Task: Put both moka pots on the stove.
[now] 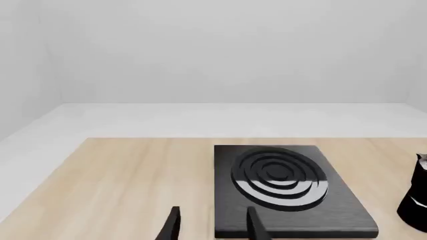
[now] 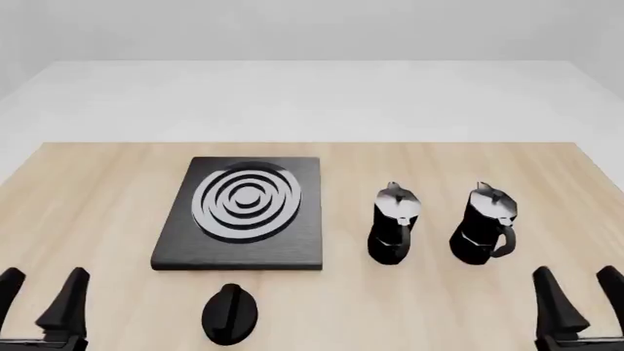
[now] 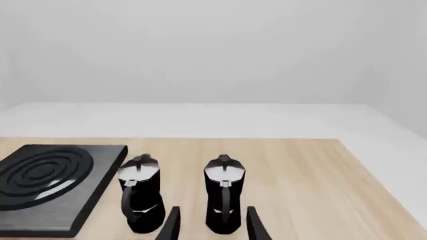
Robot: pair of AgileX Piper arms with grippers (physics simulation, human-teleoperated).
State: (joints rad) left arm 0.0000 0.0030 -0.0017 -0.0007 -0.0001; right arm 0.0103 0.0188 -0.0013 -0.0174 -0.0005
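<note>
Nearest, left gripper [image 2: 41, 300] and right gripper [image 2: 575, 300] both spread apart, holding nothing; black knob [image 2: 230, 313] just before the stove [image 2: 244, 252]; beyond, right of stove, two pots upright on table [image 2: 98, 190], left pot [image 2: 394, 223], right pot [image 2: 484, 223].

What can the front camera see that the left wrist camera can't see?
Only the front view shows the black oval knob, the right gripper, and both moka pots whole: the nearer-stove pot and the farther pot.

Only the left wrist view shows the left gripper from behind, fingers apart over the table near the stove's edge.

Both show the stove with nothing on it, the wooden table, and the left gripper. The wrist view catches only a sliver of one pot.
</note>
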